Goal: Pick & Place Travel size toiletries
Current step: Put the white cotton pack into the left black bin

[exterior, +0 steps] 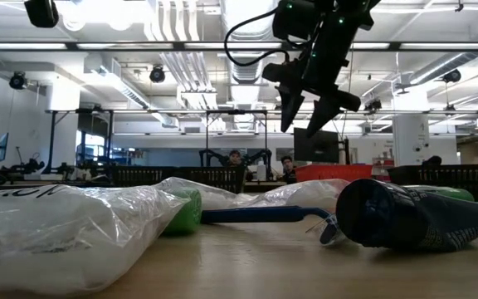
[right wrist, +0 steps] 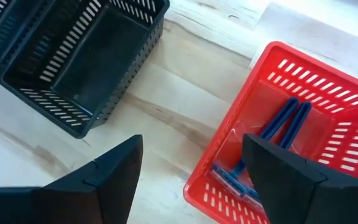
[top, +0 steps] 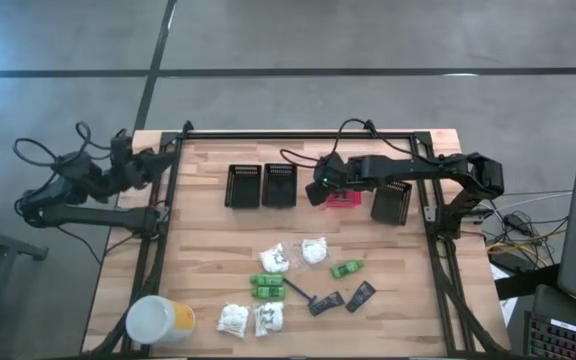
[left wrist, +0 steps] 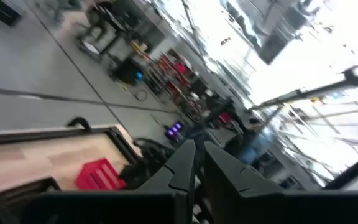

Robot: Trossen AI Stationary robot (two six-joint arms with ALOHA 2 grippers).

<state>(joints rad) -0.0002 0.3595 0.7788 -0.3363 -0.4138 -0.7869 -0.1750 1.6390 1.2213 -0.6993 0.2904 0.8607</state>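
My right gripper (right wrist: 192,142) hangs open above the gap between a red slotted basket (right wrist: 328,99) and a black basket (right wrist: 86,62), touching nothing; it also shows open in the low view (exterior: 305,108). Blue razors in a clear wrap (right wrist: 272,143) lie on the red basket's floor. On the near half of the table lie white crinkly packets (top: 274,258), green packs (top: 266,285), a thin razor (top: 303,293) and dark sachets (top: 325,302). My left gripper (left wrist: 197,162) is shut and held level above the table's left edge (top: 118,160).
Two black baskets (top: 243,185) stand side by side at the far middle, and a third (top: 392,200) stands right of the red one. A big white-and-yellow tub (top: 158,322) sits at the near left corner. A black frame (top: 298,135) borders the table.
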